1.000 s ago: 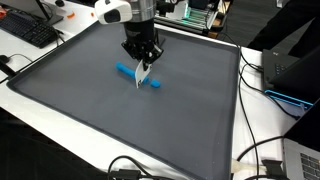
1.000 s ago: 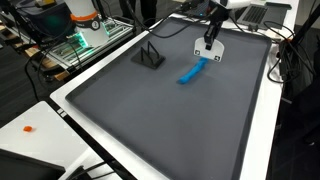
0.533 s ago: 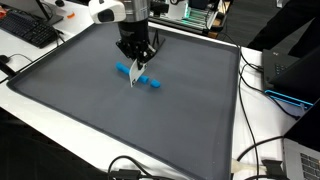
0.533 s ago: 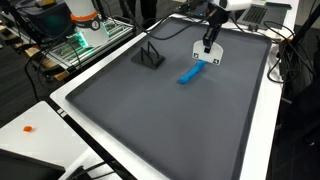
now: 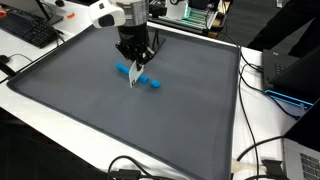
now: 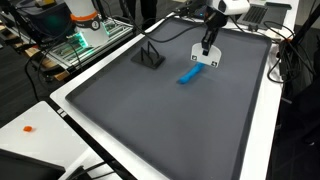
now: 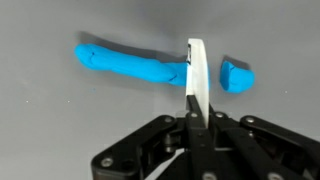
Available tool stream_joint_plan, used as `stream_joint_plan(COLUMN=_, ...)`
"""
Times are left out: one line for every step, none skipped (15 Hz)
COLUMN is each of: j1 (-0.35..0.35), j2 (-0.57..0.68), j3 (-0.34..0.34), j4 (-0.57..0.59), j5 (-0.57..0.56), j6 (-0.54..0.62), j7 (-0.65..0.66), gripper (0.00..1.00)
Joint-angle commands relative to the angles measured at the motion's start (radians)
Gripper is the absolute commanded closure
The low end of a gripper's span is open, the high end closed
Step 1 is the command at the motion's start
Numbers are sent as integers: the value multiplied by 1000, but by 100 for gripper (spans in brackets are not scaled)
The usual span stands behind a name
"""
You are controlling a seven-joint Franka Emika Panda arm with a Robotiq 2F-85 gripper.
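In the wrist view my gripper (image 7: 193, 108) is shut on a thin white blade (image 7: 195, 70) that stands edge-on and points away from me. The blade hovers above a blue dough roll (image 7: 128, 63); a short cut-off blue piece (image 7: 237, 77) lies just right of it. In both exterior views the gripper (image 5: 136, 55) (image 6: 207, 42) points straight down over the grey mat (image 5: 90, 105), with the white blade (image 5: 134, 77) (image 6: 205, 58) just above the blue roll (image 5: 124, 69) (image 6: 190, 74). The small piece (image 5: 152, 83) lies apart from the roll.
A black triangular stand (image 6: 150, 55) sits on the mat's far side. A keyboard (image 5: 30, 30) lies on the white table, cables (image 5: 255, 160) run along the mat's edge, and electronics (image 6: 80, 40) stand on a side bench. A small orange object (image 6: 30, 128) lies on the table.
The gripper and blade have shifted a little sideways along the roll. The short blue piece now lies visibly separate from the long part.
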Motion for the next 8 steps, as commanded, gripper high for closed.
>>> stream_joint_plan(j1=-4, j2=14, j3=-3, j4=-5, j5=-25, j6=-5, j7=-12, gripper=99)
stream_joint_plan(j1=-3, j2=18, j3=-4, j4=-5, j5=-28, j6=-5, j7=-11, gripper=99)
stream_joint_plan(j1=-3, j2=20, j3=-4, j4=-5, j5=-32, j6=-5, j7=-12, gripper=99)
stream_joint_plan(j1=-2, j2=23, j3=-5, j4=-5, j5=-35, j6=-4, j7=-11, gripper=99)
stream_joint_plan(j1=-2, j2=24, j3=-5, j4=-5, j5=-38, j6=-4, j7=-11, gripper=99)
stream_joint_plan(j1=-1, j2=27, j3=-4, j4=-7, j5=-39, j6=-4, j7=-12, gripper=99)
stream_joint_plan(j1=0, j2=29, j3=-4, j4=-9, j5=-41, j6=-1, j7=-11, gripper=99)
stream_joint_plan(j1=-1, j2=31, j3=-3, j4=-12, j5=-40, j6=3, j7=-13, gripper=99)
